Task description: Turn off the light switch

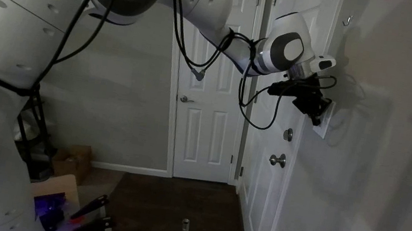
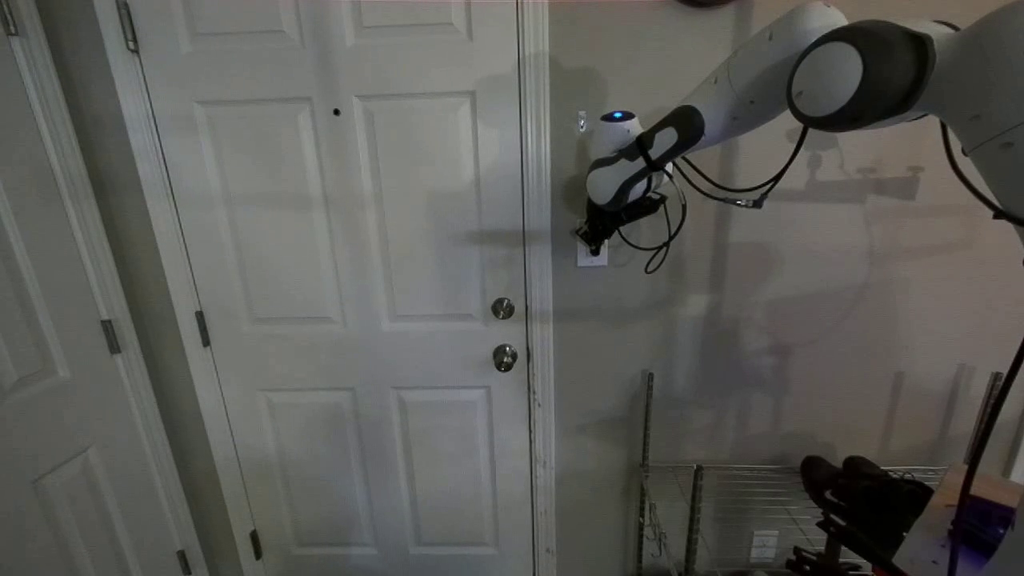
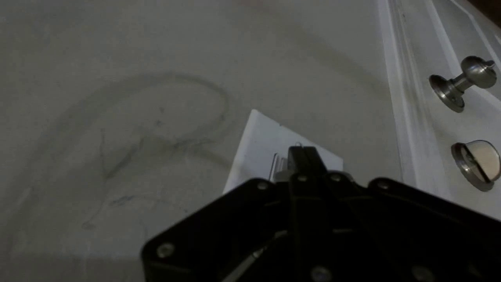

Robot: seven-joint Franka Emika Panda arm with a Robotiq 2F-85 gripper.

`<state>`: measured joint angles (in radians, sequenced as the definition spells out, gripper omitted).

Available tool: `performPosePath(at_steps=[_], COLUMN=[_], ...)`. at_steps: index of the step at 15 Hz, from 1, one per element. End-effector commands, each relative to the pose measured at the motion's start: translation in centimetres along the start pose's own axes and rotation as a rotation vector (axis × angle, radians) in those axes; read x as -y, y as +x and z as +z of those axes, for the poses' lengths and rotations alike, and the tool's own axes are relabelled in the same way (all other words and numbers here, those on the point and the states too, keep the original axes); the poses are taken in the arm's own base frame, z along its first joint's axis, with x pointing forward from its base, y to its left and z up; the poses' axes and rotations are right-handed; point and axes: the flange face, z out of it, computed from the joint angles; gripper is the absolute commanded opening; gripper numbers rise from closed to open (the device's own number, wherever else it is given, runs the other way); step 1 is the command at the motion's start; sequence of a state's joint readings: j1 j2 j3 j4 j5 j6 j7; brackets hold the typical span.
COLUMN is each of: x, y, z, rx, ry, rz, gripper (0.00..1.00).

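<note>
The light switch is a white upright wall plate on the grey wall just beside the white door's frame. It shows in both exterior views (image 1: 324, 124) (image 2: 590, 261) and in the wrist view (image 3: 256, 143). My gripper (image 1: 315, 121) is black and its two fingers are pressed together with nothing between them. Its fingertips (image 3: 305, 150) lie over the middle of the plate in the wrist view and hide part of it. In an exterior view the gripper (image 2: 594, 251) covers the plate's upper part. I cannot tell whether the fingertips touch the switch.
A white door (image 2: 352, 352) with a silver knob (image 2: 505, 358) and a round lock (image 2: 502, 308) stands beside the plate. A small hook (image 1: 347, 20) is on the wall above. A wire rack (image 2: 736, 468) with dark shoes (image 2: 868, 496) stands low against the wall.
</note>
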<state>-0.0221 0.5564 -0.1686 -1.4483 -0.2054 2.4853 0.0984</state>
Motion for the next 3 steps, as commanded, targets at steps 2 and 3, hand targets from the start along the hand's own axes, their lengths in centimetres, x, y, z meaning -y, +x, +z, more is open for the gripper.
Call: performPosePath(at_steps=[2,3], x=[-0.32,-0.31], y=[-0.26,-0.26], z=[-0.01,0.0], rx=[-0.023,-0.02], ry=[0.009,0.009], rz=[0.017,0.014], gripper=[0.03,0.01])
